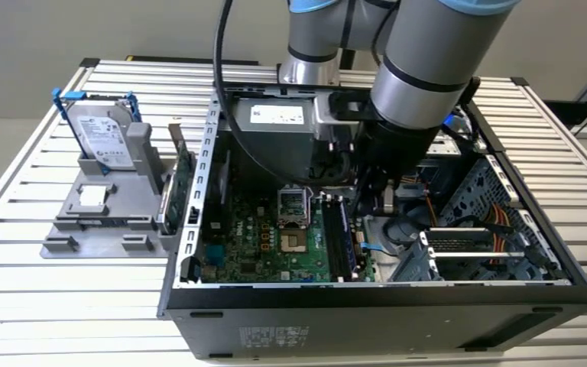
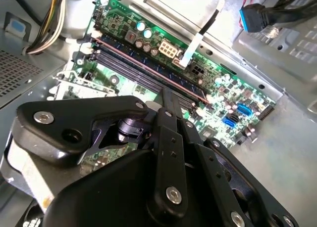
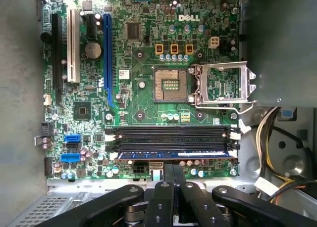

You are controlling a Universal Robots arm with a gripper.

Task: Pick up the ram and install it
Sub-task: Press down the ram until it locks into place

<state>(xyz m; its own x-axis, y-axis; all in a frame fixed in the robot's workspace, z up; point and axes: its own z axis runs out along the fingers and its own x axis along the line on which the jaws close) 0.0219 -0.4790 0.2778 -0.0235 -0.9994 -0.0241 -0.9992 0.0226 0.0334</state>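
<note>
Seating the ram (image 3: 173, 154) — arm is down inside the open PC case (image 1: 375, 306), over the memory slots.

Stick stands on edge in the slot (image 3: 171, 138) row's outermost position, nearest the board edge; in the first wrist view it spans latch to latch, level. Gripper (image 3: 168, 170) sits right above its middle, fingers drawn together, tips at or on the top edge; can't tell if they pinch it or just press. In the second wrist view the ram (image 2: 148, 68) runs along the motherboard (image 2: 218, 88) with fingertips (image 2: 168, 96) meeting it mid-length. Judgement: insertion stage, nearly done. Next calls for straight-down force, no tilt, and both end latches clicked shut — can't confirm they're closed.
</note>
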